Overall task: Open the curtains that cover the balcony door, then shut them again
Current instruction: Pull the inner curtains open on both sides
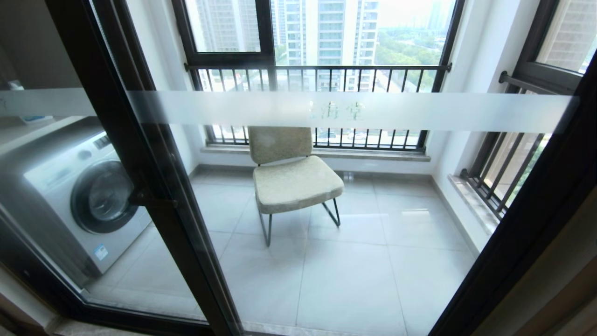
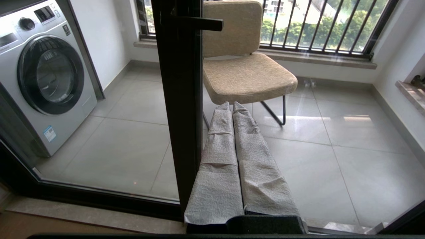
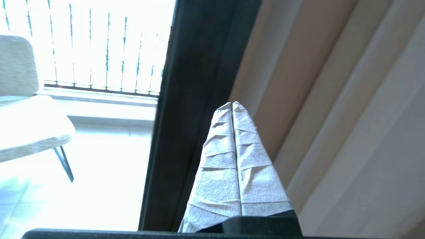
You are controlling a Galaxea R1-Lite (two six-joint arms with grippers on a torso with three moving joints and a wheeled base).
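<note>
A tiled balcony with a washing machine (image 1: 79, 196), a padded chair (image 1: 291, 179) and railed windows lies beyond the balcony door (image 1: 154, 186), whose glass is fully uncovered in the head view. The curtains (image 3: 332, 109) show mainly in the right wrist view, gathered in beige folds just beside the dark door frame. The right pincer (image 3: 232, 106) is clenched with its covered fingers pressed together; it points at the frame edge near the folds and grasps nothing visible. The left pincer (image 2: 231, 106) is likewise clenched and empty, pointing toward the chair seat, right of the door's middle post. Judged from this, the opening step is done and the closing step is due; the right pincer must release, take a fold and draw it across. The curtain's sheer layer, rail and hem are out of view.
</note>
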